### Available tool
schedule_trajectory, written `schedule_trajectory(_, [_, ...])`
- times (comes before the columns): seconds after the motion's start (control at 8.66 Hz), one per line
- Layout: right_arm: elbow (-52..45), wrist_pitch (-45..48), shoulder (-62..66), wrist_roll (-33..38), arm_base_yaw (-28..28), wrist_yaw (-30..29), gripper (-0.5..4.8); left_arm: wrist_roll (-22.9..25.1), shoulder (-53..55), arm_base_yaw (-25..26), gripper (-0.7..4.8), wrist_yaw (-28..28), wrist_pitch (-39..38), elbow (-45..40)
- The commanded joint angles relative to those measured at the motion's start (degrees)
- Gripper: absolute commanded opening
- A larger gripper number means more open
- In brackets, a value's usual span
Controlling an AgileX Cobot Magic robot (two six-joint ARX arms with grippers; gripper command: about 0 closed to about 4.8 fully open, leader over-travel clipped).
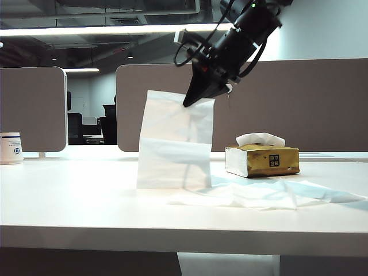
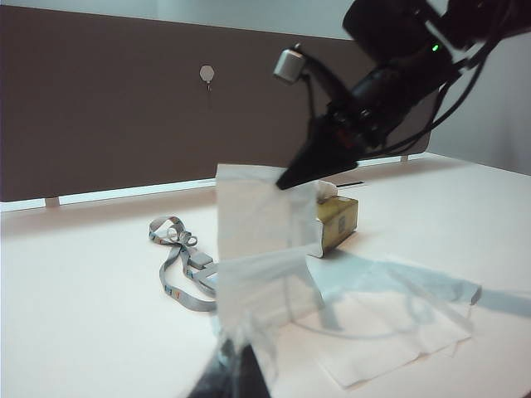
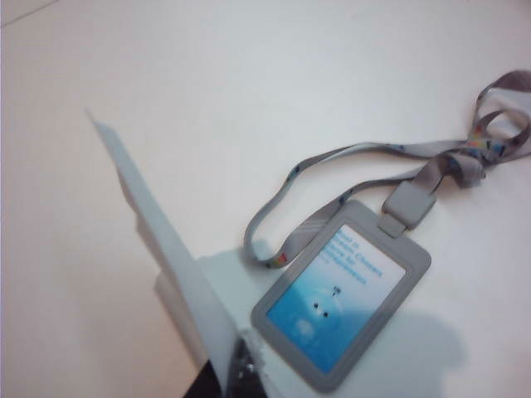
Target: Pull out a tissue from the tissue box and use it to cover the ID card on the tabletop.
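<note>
My right gripper (image 1: 192, 102) hangs above the tabletop (image 1: 69, 195), shut on the top edge of the tissue (image 1: 172, 144). The sheet dangles down and its lower edge reaches the surface. In the right wrist view the tissue (image 3: 166, 249) runs edge-on from the gripper (image 3: 241, 373), with the blue ID card (image 3: 340, 294) and its grey lanyard (image 3: 398, 166) lying flat beside it. The gold tissue box (image 1: 264, 161) stands to the right, a white tuft on top. My left gripper (image 2: 232, 377) is held up at the near side, its dark fingers together, away from everything.
A wide creased white sheet (image 1: 259, 195) lies flat in front of the box. A white cup (image 1: 10, 148) stands at the far left. Grey-brown partition panels (image 1: 299, 103) close off the back of the desk.
</note>
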Motion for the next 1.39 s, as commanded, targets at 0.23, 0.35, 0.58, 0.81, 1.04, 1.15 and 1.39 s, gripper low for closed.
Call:
schedule_trajectory(0.23, [0.0,14.7,7.2,1.1,0.1,4.7,-0.01,-0.2,0.0,0.0,-0.05,0.3,0.6,0.1])
schedule_trajectory(0.35, [0.0,16.3,7.8,1.1,0.0,7.9,-0.01,-0.2,0.0,0.0,-0.06,0.3,0.6,0.1])
schedule_trajectory(0.58, [0.0,17.6,8.0,1.3,0.0,11.0,-0.01,-0.2,0.0,0.0,-0.05,0.3,0.6,0.1])
schedule_trajectory(0.81, [0.0,19.8,9.7,1.5,0.0,16.7,-0.01,-0.2,0.0,0.0,-0.05,0.3,0.6,0.1])
schedule_trajectory(1.04, [0.0,22.1,11.9,1.5,0.0,19.7,-0.01,-0.2,0.0,0.0,-0.05,0.3,0.6,0.1])
schedule_trajectory(1.15, [0.0,22.2,11.9,1.5,0.0,19.7,0.00,-0.2,0.0,0.0,-0.06,0.3,0.6,0.1])
schedule_trajectory(1.39, [0.0,23.1,11.9,1.5,0.0,19.7,0.58,-0.2,0.0,0.0,-0.06,0.3,0.6,0.1])
